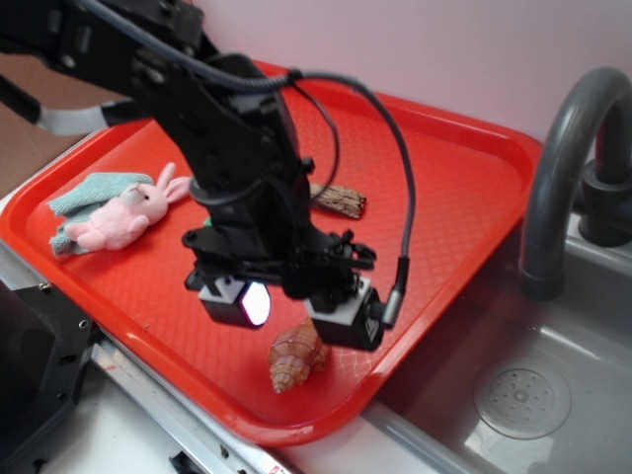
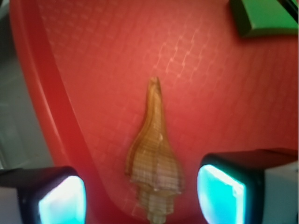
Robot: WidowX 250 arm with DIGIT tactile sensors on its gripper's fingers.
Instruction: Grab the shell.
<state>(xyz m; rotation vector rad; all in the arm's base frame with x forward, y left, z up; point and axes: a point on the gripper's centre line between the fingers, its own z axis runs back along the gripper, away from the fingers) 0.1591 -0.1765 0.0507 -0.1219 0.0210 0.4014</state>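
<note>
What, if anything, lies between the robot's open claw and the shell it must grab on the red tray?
Nothing visible does. The shell lies bare on the tray between the open claw's two fingers; the green block sits well off beyond its tail.

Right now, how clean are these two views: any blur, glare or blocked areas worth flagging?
Exterior view: sharp and evenly lit, but the arm hides part of the tray; the shell shows clearly. Wrist view: soft overall, the shell slightly blurred, the finger pads glow cyan, overexposed, and the green block is cropped at the corner.
</note>
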